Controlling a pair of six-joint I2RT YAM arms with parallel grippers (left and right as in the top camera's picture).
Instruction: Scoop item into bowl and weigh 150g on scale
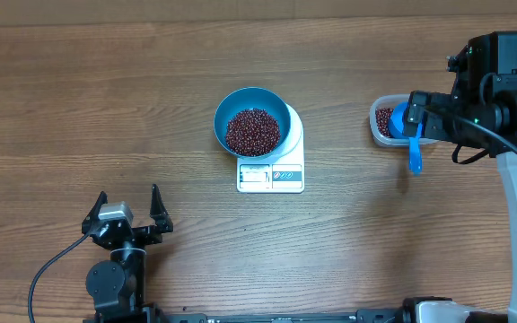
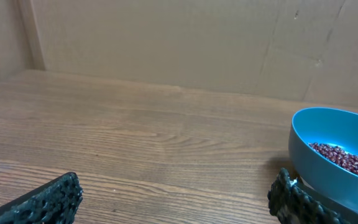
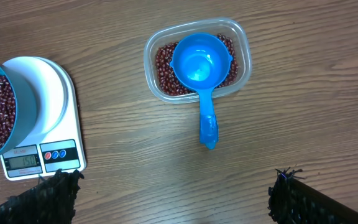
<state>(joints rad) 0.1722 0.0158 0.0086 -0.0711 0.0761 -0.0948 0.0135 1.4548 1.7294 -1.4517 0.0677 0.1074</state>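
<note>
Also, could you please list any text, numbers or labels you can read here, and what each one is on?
Scale display: digits showing, too blurred to read.
Scale's label strip: small coloured marks, no legible words.
Nothing else carries readable text.

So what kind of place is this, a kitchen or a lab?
Probably a robot test bench, not a kitchen: robot arms at a wooden table, a plain board wall behind, and a scale under a bowl of beans.

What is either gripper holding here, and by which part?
Nothing. The left gripper and right gripper are open and empty; the scoop rests in the tub.
</note>
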